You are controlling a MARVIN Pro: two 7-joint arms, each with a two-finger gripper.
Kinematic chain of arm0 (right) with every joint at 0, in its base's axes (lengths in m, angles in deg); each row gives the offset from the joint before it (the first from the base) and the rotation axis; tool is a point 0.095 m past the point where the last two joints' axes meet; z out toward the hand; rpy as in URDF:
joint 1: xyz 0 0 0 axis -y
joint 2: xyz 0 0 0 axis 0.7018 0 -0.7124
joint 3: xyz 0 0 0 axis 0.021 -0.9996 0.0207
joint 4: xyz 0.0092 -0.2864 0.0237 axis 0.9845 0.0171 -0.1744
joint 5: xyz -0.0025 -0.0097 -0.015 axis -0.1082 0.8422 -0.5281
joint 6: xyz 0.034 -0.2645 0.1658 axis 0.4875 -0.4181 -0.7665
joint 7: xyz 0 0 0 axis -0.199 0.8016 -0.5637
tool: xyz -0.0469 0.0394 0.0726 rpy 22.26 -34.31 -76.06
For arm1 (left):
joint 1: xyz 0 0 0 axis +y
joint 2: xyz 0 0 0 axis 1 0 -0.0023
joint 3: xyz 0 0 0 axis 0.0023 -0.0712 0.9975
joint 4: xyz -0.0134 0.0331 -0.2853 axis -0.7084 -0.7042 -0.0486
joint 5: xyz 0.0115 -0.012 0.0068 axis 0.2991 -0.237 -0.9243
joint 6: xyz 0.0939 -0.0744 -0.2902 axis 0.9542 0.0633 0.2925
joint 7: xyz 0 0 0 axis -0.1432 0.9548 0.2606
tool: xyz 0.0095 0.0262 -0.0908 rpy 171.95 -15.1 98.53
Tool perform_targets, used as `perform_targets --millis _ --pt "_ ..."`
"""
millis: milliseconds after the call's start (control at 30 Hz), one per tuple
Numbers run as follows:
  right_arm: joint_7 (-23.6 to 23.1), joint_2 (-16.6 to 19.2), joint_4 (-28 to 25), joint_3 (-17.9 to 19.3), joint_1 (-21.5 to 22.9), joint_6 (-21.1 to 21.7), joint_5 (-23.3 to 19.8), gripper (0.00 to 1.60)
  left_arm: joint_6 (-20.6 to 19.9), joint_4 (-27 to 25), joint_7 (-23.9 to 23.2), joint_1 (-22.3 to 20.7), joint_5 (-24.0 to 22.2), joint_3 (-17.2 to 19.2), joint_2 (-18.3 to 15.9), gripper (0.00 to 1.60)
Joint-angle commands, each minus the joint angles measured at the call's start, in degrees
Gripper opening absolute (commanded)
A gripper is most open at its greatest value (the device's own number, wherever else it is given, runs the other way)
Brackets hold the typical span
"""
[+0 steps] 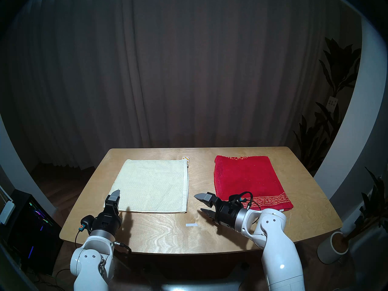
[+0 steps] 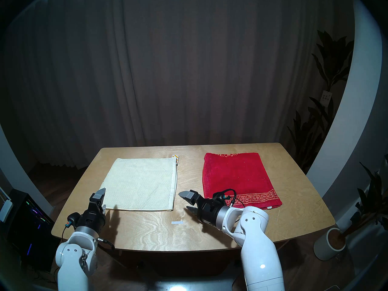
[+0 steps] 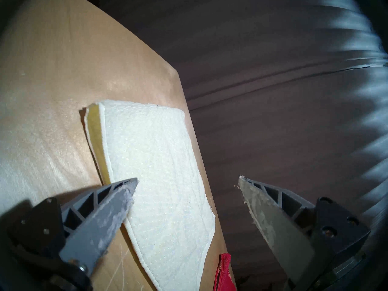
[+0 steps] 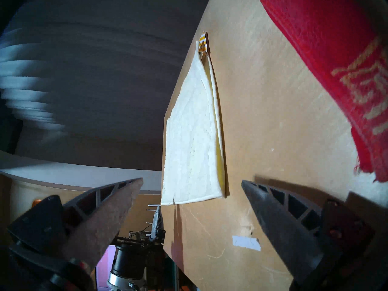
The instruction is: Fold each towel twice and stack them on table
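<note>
The cream towel [image 1: 153, 185] lies flat on the left half of the table [image 1: 159, 236], in two layers with a band along its right edge. The red towel [image 1: 247, 179] lies flat on the right half, its gold key border at the near edge. My left gripper [image 1: 116, 201] is open and empty, at the cream towel's near left corner. My right gripper [image 1: 199, 203] is open and empty, above the bare wood between the two towels, pointing left. The left wrist view shows the cream towel [image 3: 159, 168] between the open fingers [image 3: 117, 202]. The right wrist view shows both the cream towel [image 4: 193, 137] and the red towel [image 4: 336, 53].
A white tape strip [image 1: 191, 224] lies on the table near the front middle. An orange-striped tag [image 1: 186, 158] sits at the cream towel's far right corner. A computer case [image 1: 31, 221] stands on the floor left, a potted plant [image 1: 333, 246] right. A dark curtain hangs behind.
</note>
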Motion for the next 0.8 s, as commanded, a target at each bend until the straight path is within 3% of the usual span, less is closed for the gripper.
perform_targets --millis 0,367,767 --pt "5.6 0.1 -1.0 -1.6 1.6 0.0 -5.5 1.60 -5.5 -1.3 2.8 -2.2 -3.6 2.2 -3.8 1.60" --pt "19.0 0.8 -1.6 -5.4 3.7 -0.8 -11.8 1.60 -14.4 -0.6 11.5 -4.7 -6.5 3.7 -8.3 1.60" --pt "33.3 1.8 -1.2 -10.0 6.1 -6.5 -22.2 1.60 -20.4 -0.2 22.4 -6.7 -11.5 6.1 -9.2 1.60"
